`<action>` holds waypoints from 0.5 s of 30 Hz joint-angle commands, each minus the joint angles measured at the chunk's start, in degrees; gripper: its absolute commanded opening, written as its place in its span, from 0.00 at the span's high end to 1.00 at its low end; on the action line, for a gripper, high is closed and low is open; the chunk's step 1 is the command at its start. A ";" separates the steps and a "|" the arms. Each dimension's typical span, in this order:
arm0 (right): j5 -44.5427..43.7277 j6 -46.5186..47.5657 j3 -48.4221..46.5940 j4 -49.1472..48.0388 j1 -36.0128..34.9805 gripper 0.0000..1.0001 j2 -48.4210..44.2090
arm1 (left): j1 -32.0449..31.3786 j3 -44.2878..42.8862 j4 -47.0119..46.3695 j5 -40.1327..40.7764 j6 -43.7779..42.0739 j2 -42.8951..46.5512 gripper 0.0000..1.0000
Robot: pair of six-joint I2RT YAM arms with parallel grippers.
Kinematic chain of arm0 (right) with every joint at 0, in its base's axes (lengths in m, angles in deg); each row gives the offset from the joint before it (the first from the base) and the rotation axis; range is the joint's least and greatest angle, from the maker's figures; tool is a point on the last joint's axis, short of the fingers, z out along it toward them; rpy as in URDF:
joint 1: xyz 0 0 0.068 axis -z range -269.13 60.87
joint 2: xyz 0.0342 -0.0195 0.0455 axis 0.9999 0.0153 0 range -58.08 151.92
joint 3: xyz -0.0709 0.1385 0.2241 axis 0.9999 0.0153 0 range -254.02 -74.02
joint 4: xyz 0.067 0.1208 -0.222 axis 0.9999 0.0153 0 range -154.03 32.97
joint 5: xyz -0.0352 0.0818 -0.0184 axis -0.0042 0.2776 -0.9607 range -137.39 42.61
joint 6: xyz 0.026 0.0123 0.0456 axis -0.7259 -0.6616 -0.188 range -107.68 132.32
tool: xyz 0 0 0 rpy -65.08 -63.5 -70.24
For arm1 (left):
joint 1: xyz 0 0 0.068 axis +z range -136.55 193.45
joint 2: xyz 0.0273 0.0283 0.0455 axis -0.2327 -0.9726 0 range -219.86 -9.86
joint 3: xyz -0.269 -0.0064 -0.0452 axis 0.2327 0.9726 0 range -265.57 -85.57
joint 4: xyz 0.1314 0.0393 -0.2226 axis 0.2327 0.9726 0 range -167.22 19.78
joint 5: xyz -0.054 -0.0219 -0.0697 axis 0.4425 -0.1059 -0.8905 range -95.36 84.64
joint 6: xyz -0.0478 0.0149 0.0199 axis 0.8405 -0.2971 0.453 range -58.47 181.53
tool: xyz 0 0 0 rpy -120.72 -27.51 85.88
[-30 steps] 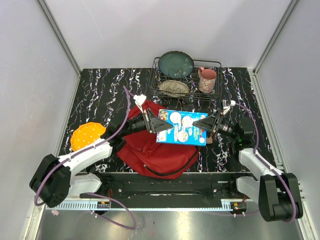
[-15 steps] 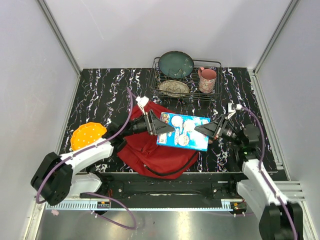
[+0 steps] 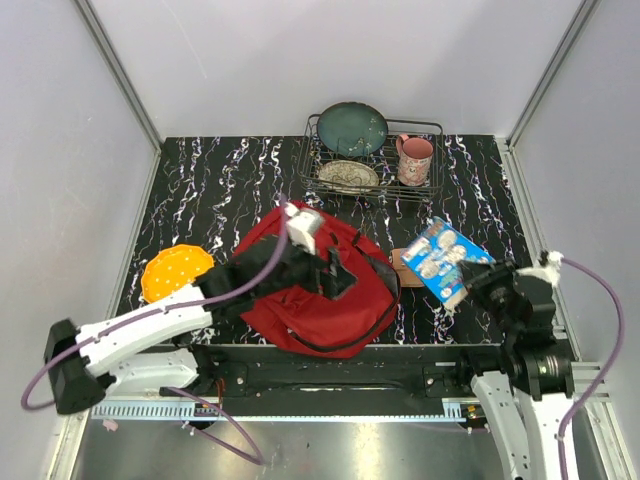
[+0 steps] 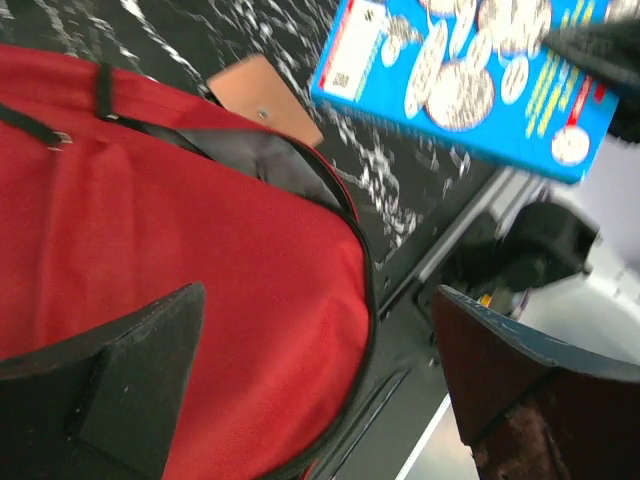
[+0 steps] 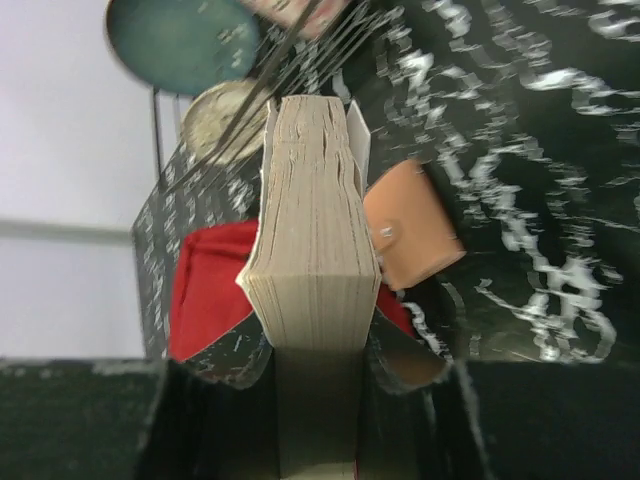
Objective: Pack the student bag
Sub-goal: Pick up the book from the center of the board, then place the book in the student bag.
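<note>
Our top view high over the bench; our wrist views close, both sharing student bag and book.

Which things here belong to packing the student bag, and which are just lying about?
In the job:
red student bag
blue-covered book, gripped in the right claw
left claw, open above the bag

Lying about:
tan pouch beside the bag
orange plate
wire dish rack holding teal plate, patterned plate, pink mug

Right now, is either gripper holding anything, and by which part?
The right gripper clamps the blue book at one edge, squeezing both covers. The left gripper is open over the student bag, empty.
</note>
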 commanded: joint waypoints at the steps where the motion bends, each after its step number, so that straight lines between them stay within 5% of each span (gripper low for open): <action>1: -19.40 -2.11 -3.43 7.26 0.03 1.00 -8.86 | -13.03 -11.08 11.01 16.91 -11.18 -8.12 0.01; 7: -20.03 1.23 -8.88 12.88 0.03 1.00 -1.14 | -19.29 -17.69 11.81 14.47 -15.83 -18.77 0.01; 15: -19.33 -0.52 -8.62 11.57 0.03 1.00 -4.03 | -23.34 -24.56 16.47 16.83 -20.15 -29.05 0.01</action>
